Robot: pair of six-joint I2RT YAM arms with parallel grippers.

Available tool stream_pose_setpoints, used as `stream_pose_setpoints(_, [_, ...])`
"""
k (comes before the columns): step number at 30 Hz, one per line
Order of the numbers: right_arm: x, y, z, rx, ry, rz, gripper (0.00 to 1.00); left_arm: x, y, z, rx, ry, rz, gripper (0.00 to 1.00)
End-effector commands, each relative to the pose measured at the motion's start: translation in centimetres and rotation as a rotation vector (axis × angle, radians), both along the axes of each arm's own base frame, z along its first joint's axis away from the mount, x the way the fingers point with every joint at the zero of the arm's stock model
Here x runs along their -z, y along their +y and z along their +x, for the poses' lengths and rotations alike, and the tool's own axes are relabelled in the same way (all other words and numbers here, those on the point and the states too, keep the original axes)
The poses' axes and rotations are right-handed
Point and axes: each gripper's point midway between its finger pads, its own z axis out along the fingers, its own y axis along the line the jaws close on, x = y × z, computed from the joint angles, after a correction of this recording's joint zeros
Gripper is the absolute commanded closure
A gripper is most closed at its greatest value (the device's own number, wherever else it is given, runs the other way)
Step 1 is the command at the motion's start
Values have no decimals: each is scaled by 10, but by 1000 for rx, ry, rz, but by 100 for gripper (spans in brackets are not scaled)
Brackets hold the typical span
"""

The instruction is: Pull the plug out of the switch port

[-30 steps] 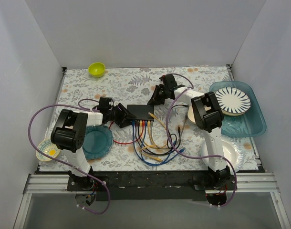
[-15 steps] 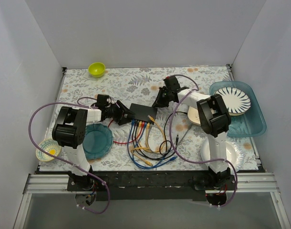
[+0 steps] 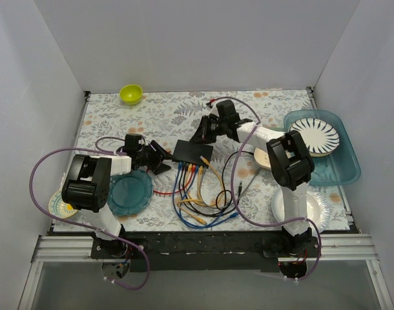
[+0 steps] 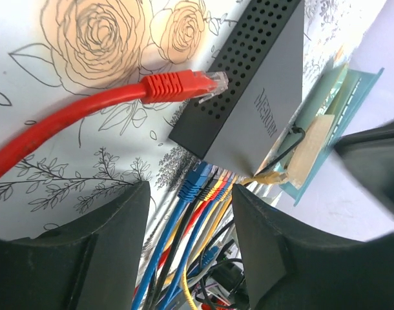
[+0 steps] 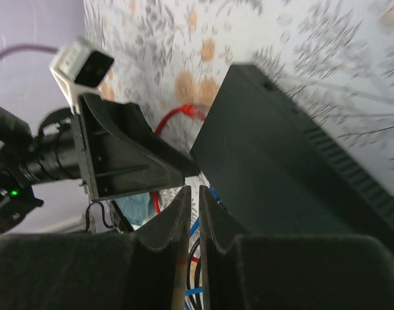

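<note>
Red plug (image 4: pixel 181 86), one only, lies unplugged on the desk (image 3: pixel 113 123), its tip right at the side of the single switch (image 4: pixel 248 97). It is just ahead of the left gripper (image 4: pixel 190 194), whose jaws gape empty. The right gripper (image 5: pixel 192 194), pinched nearly closed on nothing, hovers at the switch's far edge. Most other cables (image 4: pixel 207 194) sit plugged in, too bunched to count.

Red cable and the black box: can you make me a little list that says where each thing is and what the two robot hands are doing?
red plug: out of its port, lying loose on the flowery cloth beside the switch's end
switch: flat dark box on the table, between the two grippers
other cables: blue, red, yellow and black, most plugged in a row along one edge
left gripper: open, holding nothing, pointing toward the red plug
right gripper: fingers closed together, empty, near the switch's far edge
</note>
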Motion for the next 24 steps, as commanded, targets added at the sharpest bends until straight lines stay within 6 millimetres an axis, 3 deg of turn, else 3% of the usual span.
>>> stream_pose_setpoints(1, [23,9,-30,-102,53,21,83,-13,-3,-2,22,-68,-28,47])
stream_pose_setpoints(13, [82,-4,-49,-88,215,-95,89,-9,-13,1,59,-85,-105,53])
stream_pose_setpoints(18, [97,-12,-53,-81,248,-153,91,-5,-19,-6,107,-90,-128,64])
stream_pose_setpoints(24, [103,-14,-53,-75,250,-172,92,4,-22,-10,127,-72,-135,64])
